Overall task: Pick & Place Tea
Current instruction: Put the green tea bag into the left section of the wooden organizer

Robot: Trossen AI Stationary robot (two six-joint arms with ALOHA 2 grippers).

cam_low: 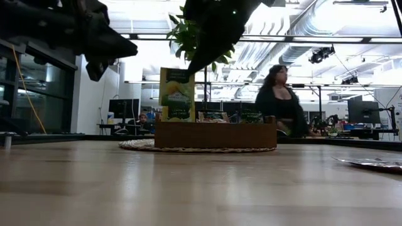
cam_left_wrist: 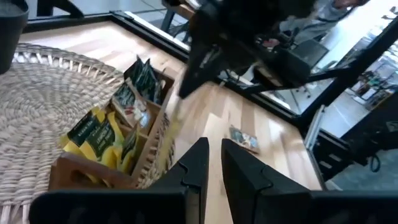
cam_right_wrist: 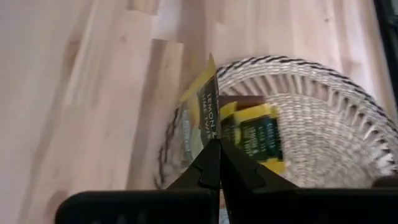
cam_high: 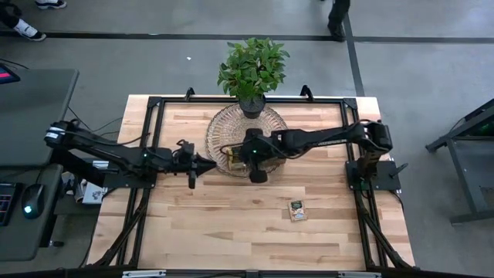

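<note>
While clamped edge-on in right hand [cam_right_wrist: 219,163], yellow sachet [cam_right_wrist: 208,109] hangs above tray [cam_low: 215,134] on woven mat [cam_high: 224,127]; placed sachet [cam_high: 298,210] lies table-front. Left hand [cam_left_wrist: 213,163] nearly closed, empty, beside mat.

The table [cam_high: 231,224] is pale wood in planks, smooth with a soft sheen. The round mat [cam_left_wrist: 43,106] is woven from rough straw-like fibre. The tray [cam_low: 213,135] is brown matt wood. The tea [cam_right_wrist: 208,112] has glossy printed paper wrappers. The right gripper [cam_right_wrist: 219,163] looks like matt black plastic.
</note>
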